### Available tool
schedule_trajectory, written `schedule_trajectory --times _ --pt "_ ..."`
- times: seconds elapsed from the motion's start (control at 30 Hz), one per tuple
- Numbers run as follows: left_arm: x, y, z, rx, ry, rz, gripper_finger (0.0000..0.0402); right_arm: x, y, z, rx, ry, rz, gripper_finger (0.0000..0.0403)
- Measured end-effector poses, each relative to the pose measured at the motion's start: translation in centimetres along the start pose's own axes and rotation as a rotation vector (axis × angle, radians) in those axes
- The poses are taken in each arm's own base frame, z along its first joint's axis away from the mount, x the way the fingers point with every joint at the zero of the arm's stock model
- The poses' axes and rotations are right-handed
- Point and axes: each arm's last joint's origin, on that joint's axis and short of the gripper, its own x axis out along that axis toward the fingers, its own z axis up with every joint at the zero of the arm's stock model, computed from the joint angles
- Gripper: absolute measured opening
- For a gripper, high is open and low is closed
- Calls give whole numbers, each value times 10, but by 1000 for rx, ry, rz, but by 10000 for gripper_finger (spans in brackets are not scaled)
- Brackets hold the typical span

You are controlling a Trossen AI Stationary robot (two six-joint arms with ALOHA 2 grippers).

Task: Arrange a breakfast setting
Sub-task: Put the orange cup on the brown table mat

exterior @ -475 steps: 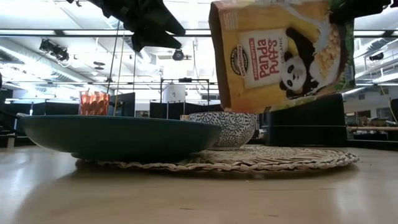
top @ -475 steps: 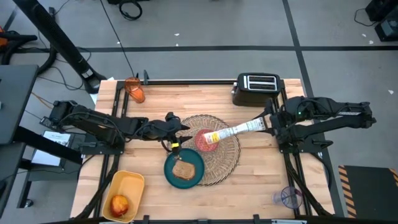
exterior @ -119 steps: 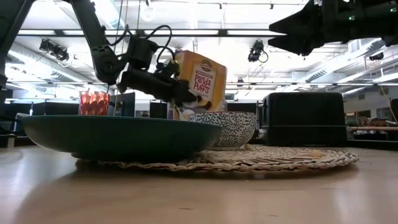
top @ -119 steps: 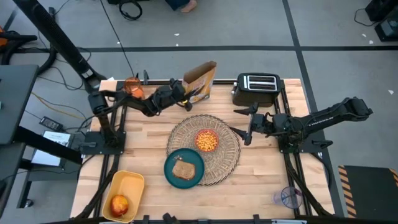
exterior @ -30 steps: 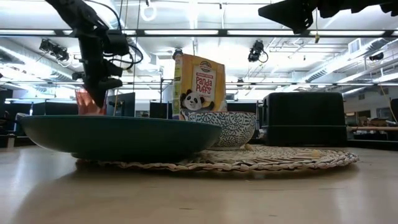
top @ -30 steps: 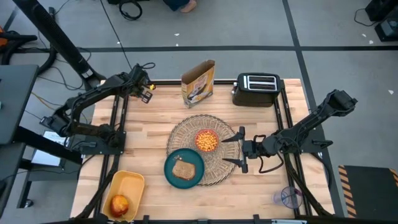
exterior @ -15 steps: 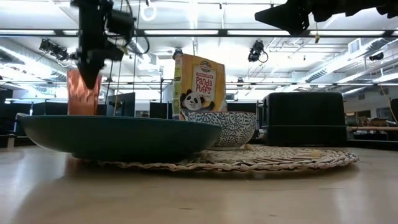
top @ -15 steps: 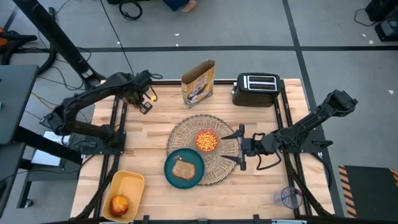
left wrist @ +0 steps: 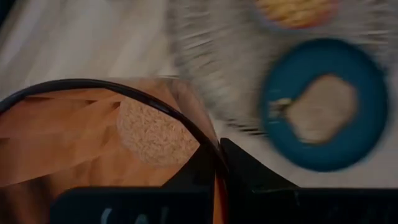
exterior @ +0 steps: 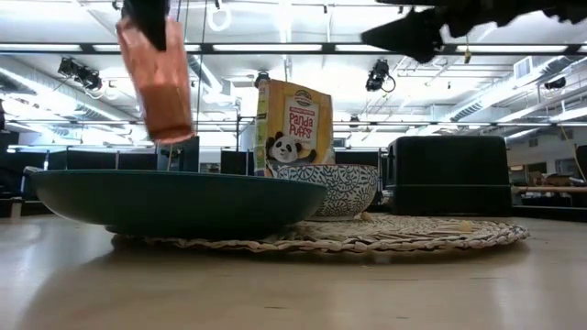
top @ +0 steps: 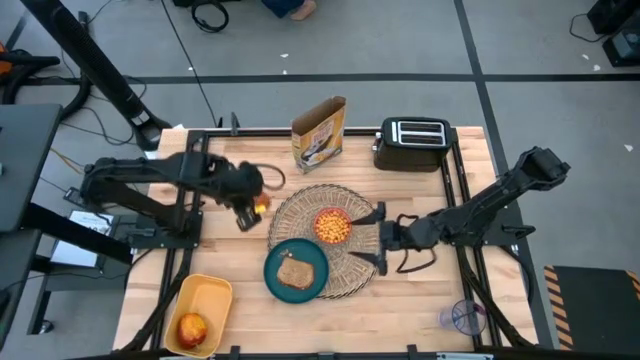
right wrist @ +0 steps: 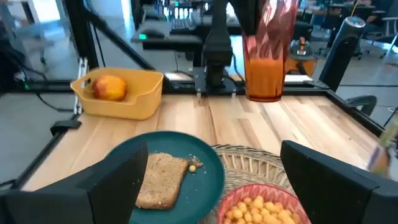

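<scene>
- Above the left side of the desk (top: 420, 290), just off the woven placemat's (top: 365, 245) edge, the left gripper (top: 248, 208) carries the orange cup (exterior: 158, 78) in the air; its fingers are clamped tight on the cup's rim.
- The low view shows the cup lifted clear of the surface, tilted a little, above the teal plate (exterior: 174, 202).
- On the placemat's right edge the right gripper (top: 372, 236) hovers with its fingers spread wide and nothing between them.
- The plate sits on the near left part of the placemat with the toast slice (top: 295, 272) lying on it.
- The pink bowl (top: 333, 226), filled with yellow cereal puffs, stands at the placemat's middle, just beyond the plate.
- The red apple (top: 192, 327) lies in a yellow tray (top: 205, 295) at the desk's near left corner.
- A cereal box (top: 320, 135) and a black toaster (top: 412, 143) stand along the far edge.
</scene>
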Motion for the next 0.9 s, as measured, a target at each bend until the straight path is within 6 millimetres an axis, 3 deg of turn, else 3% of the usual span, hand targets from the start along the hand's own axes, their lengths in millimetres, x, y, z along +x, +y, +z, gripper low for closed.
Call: schedule_trajectory --times 0.13,0.33,0.63,0.9 --pt "-7 -29 0 60 -21 -55 17 29 14 4 -108 117 -1 394" --pt "-12 -53 1 126 -40 -91 17 67 24 22 -195 161 -21 397" --pt "-15 -82 -7 268 -123 -205 17 102 10 21 -167 147 -55 397" --pt "10 -105 1 393 -127 -197 17 124 -9 14 -28 148 -20 397"
